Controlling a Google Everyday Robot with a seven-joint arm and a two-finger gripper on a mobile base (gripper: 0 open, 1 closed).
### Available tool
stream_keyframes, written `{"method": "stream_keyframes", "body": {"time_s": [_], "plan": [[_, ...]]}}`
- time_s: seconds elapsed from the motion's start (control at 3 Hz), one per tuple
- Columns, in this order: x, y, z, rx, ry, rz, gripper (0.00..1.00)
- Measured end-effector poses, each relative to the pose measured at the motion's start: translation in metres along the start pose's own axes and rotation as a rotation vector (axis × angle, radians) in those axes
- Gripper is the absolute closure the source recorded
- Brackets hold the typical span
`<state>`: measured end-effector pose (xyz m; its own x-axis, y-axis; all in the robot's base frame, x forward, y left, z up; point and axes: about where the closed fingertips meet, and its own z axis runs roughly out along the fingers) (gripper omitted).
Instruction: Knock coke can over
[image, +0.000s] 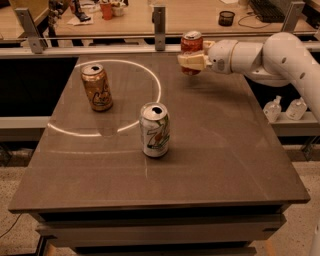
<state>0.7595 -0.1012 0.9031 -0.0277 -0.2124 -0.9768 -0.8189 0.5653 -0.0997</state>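
Observation:
The coke can (191, 44), red with a silver top, is held upright off the table near its far edge, right of centre. My gripper (192, 61) reaches in from the right on the white arm (280, 55). It lies across the can's front at mid-height and hides the can's middle. The can's top and its bottom rim show above and below the gripper.
A gold-brown can (97, 87) stands upright at the far left, inside a white ring painted on the table. A white and green 7-Up can (155, 130) stands upright in the middle. A rail with posts (159, 22) runs behind the table. Two small bottles (285, 109) sit on a ledge at the right.

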Motion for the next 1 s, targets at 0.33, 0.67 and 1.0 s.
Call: {"method": "stream_keyframes", "body": {"time_s": [0.33, 0.67, 1.0], "plan": [[-0.035, 0.003, -0.028, -0.014, 0.071, -0.074, 1.00], [-0.063, 0.016, -0.059, -0.060, 0.187, -0.173, 1.00], [-0.074, 0.029, -0.079, -0.120, 0.297, -0.246, 1.00]]}}
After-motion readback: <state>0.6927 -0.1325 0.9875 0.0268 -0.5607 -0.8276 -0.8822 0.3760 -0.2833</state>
